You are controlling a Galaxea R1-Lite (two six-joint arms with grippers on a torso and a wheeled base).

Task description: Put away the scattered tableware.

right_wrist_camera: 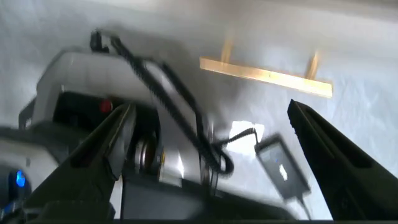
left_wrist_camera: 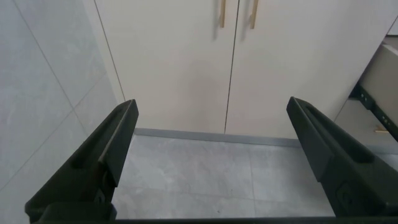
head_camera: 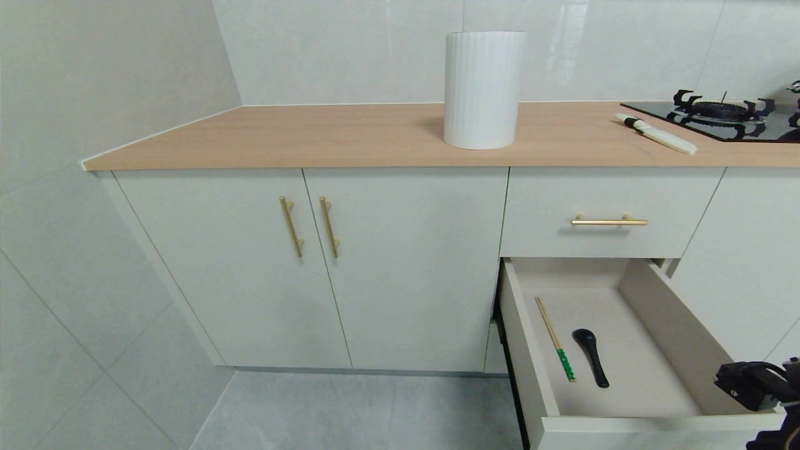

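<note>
The lower drawer (head_camera: 524, 350) at the bottom right stands pulled open. Inside it lie a pair of wooden chopsticks (head_camera: 555, 340) with green ends and a black spoon (head_camera: 591, 357), side by side. A white knife (head_camera: 656, 133) rests on the wooden countertop (head_camera: 300, 134) beside the stove. My right gripper (head_camera: 750, 382) hangs by the drawer's front right corner; its wrist view shows the right gripper (right_wrist_camera: 211, 111) open and holding nothing. My left gripper (left_wrist_camera: 211, 107) is open over the floor, facing the cabinet doors (left_wrist_camera: 236, 56).
A tall white ribbed canister (head_camera: 482, 90) stands mid-counter. A black gas stove (head_camera: 719, 114) sits at the right end. The upper drawer with a gold handle (head_camera: 609, 220) is closed. Walls close off the left side, and grey floor (head_camera: 350, 412) lies below.
</note>
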